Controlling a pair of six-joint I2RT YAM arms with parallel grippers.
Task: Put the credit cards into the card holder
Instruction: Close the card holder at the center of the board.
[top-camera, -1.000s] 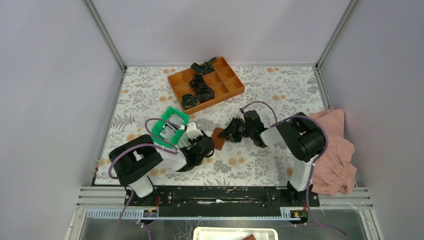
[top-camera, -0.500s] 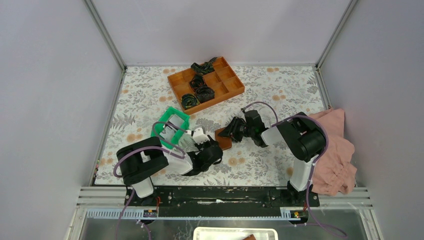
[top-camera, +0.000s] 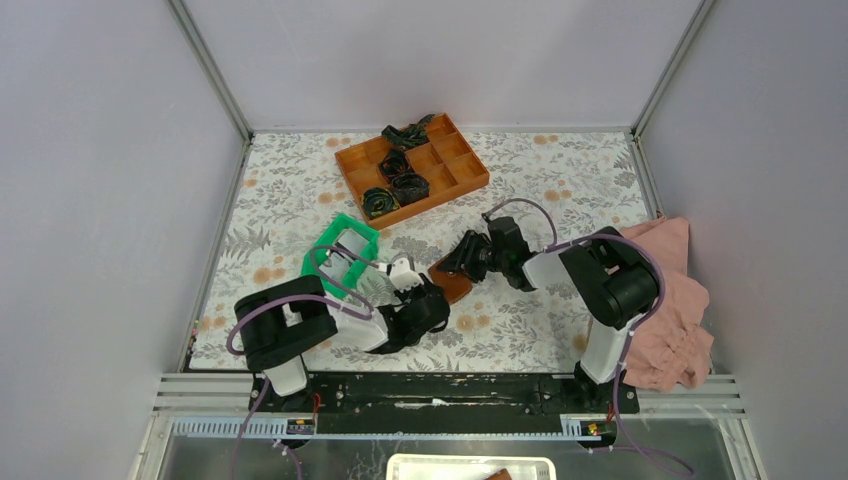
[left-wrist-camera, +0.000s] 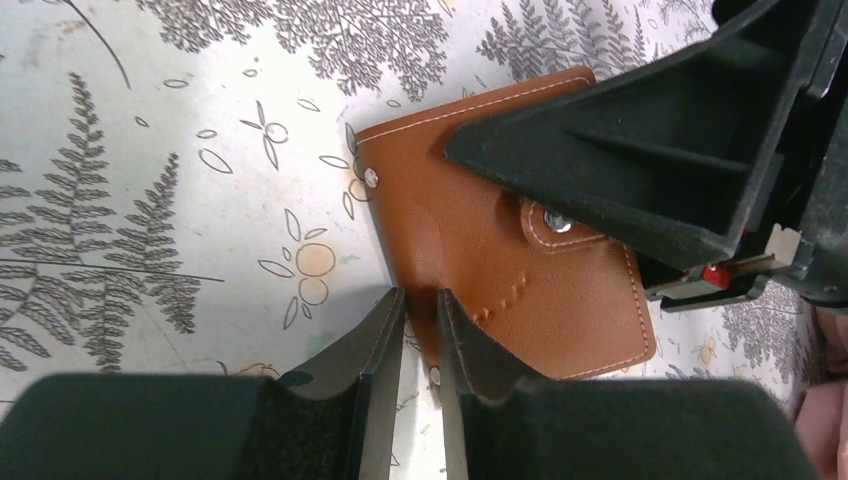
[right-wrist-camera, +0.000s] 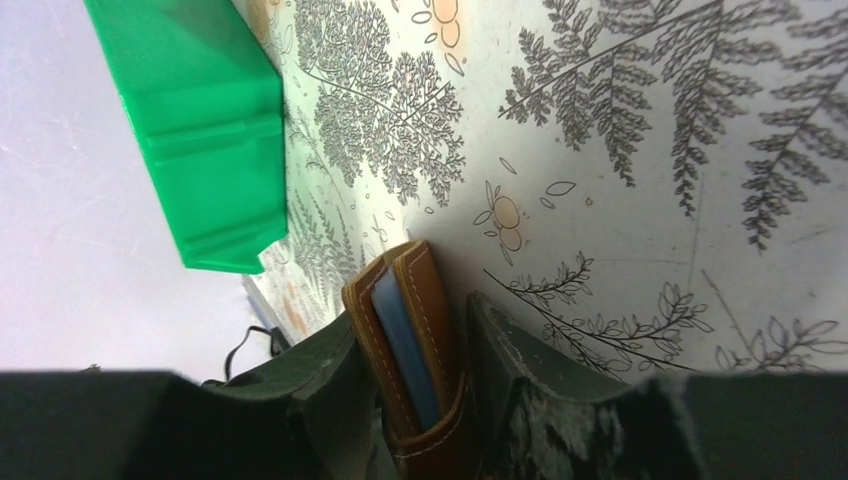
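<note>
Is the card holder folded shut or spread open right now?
Folded: the card holder lies closed, its snap tab over the cover; bluish plastic sleeves show between its leaves.

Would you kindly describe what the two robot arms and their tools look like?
The left arm and right arm are both built of bulky black joint housings and white links. A thin purple cable loops along each. The left tool and right tool each have two black, wedge-shaped fingers. A small red part shows on the right tool's body.

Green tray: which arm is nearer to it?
Left. The left arm lies right beside the green tray; the right arm sits beyond the card holder.
</note>
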